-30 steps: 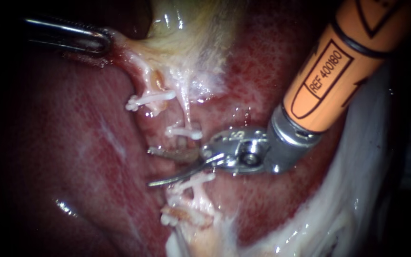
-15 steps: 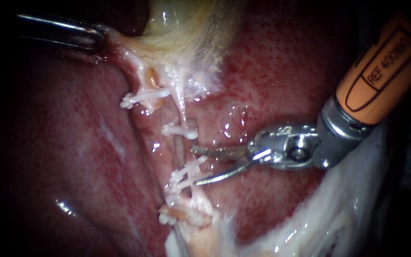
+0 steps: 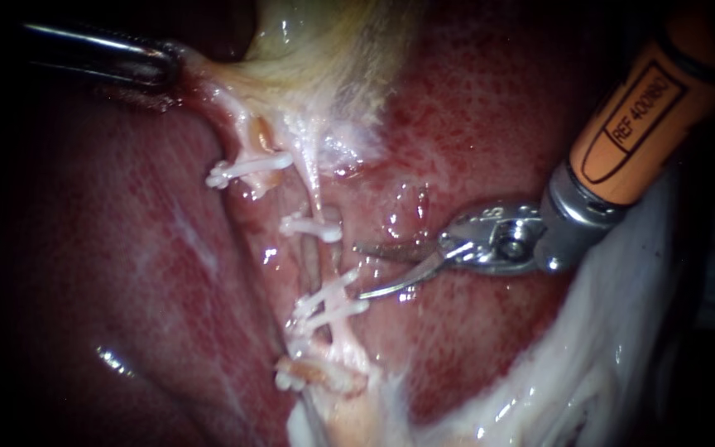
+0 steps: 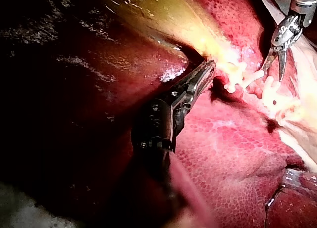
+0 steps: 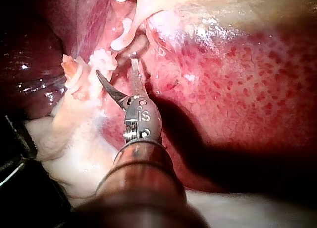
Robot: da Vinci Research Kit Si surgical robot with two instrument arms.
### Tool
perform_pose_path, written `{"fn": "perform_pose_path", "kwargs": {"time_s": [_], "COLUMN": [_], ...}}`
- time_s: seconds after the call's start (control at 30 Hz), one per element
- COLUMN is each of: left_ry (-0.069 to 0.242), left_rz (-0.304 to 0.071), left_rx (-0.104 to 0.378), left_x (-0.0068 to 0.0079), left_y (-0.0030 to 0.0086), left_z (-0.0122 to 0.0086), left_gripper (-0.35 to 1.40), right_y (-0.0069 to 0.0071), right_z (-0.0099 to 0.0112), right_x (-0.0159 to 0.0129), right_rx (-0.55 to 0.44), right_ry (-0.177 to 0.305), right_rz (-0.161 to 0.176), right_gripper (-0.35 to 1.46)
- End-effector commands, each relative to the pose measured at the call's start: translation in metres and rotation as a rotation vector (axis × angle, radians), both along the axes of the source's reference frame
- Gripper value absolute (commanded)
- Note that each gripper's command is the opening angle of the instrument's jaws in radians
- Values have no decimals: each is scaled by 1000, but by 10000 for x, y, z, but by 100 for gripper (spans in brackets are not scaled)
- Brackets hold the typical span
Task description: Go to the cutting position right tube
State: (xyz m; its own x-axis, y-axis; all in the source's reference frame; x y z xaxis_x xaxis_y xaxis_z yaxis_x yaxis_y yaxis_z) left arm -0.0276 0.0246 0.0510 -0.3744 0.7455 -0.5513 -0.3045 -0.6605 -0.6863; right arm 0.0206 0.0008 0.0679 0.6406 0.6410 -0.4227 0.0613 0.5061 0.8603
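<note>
Risk: the right instrument (image 3: 360, 271) has its two blades parted by a moderate gap and grips nothing. The blade tips lie just right of the right tube (image 3: 311, 263), not yet around it. If you advance at a slant, the lower blade may catch the paired lower clips (image 3: 330, 305), or the upper blade may strike the upper clip (image 3: 314, 229). Either contact could loosen a clip or place the cut too close to it. Advancing too deep may score the liver (image 3: 473, 124) beneath the tube. The bare stretch of tube between the upper and lower clips looks short, so centre the blades on it. The left instrument (image 3: 163, 70), at far left, has its jaws closed on the edge of the gallbladder (image 3: 333, 50) and draws the tissue taut; slack there would let the tube shift. Pose: the right shaft enters from the upper right, with the wrist bent so the blades point left, nearly level, low over the liver.
</note>
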Motion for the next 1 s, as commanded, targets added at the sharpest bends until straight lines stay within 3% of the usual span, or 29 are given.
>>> {"fn": "perform_pose_path", "kwargs": {"time_s": [0.03, 0.13, 0.33, 1.0], "left_ry": [0, 0, 0, 0], "left_rz": [0, 0, 0, -1], "left_rx": [0, 0, 0, 0], "left_x": [0, 0, 0, -1], "left_y": [0, 0, 0, 0], "left_z": [0, 0, 0, 0], "left_gripper": [-35, -35, -35, -35], "right_y": [1, 2, 4, 7], "right_z": [0, 1, 1, -2], "right_x": [4, 13, 28, 34], "right_rx": [10, 19, 60, 142], "right_ry": [-3, -3, 33, 22], "right_rz": [-2, -9, 10, -41], "right_gripper": [140, 140, 142, 140]}}
